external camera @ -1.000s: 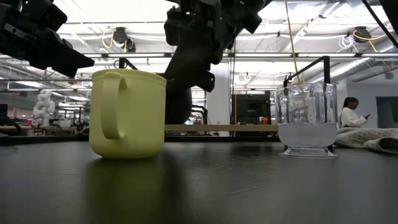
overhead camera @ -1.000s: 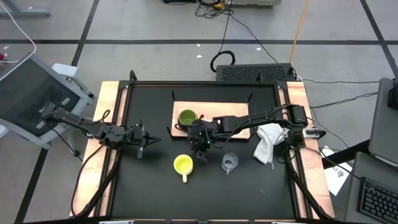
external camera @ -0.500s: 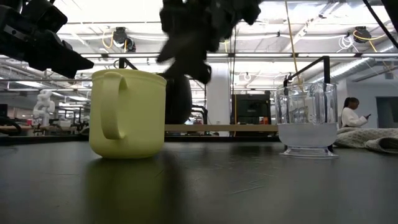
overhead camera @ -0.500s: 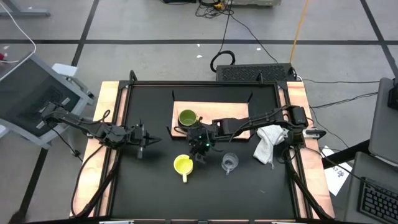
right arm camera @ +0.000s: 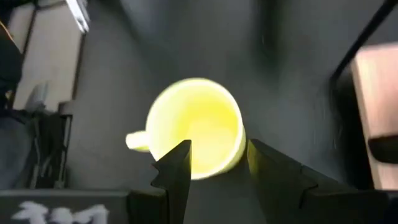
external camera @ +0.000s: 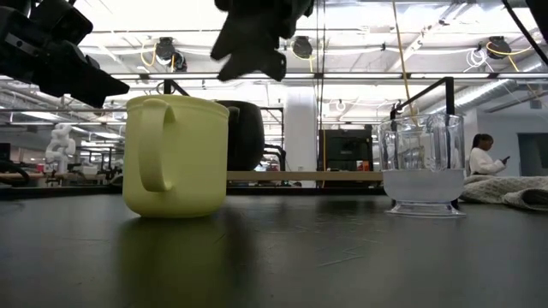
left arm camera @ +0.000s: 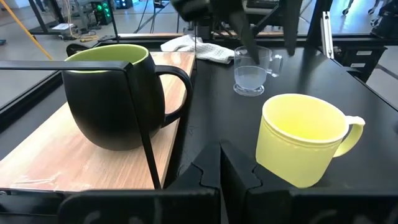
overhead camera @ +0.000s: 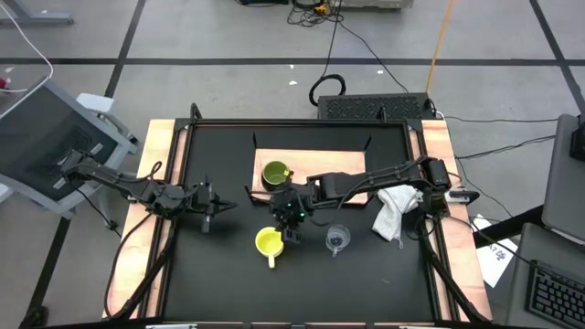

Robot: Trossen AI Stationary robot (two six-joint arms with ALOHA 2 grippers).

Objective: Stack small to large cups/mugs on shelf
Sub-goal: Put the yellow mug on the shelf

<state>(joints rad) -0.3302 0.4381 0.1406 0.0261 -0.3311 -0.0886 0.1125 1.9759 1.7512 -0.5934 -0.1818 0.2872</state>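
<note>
Black tabletop [overhead camera: 228,274] lies bare around yellow mug [overhead camera: 268,241], right gripper [overhead camera: 291,222] above.

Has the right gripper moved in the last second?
Yes. In the high view the right gripper has shifted off the shelf edge toward the yellow mug. It now hangs open just above the mug's rim; the mug itself hasn't moved.

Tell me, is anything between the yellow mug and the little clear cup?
No. In the low view only bare black table runs between the yellow mug and the clear cup. The open right gripper hangs above, near the mug.
</note>
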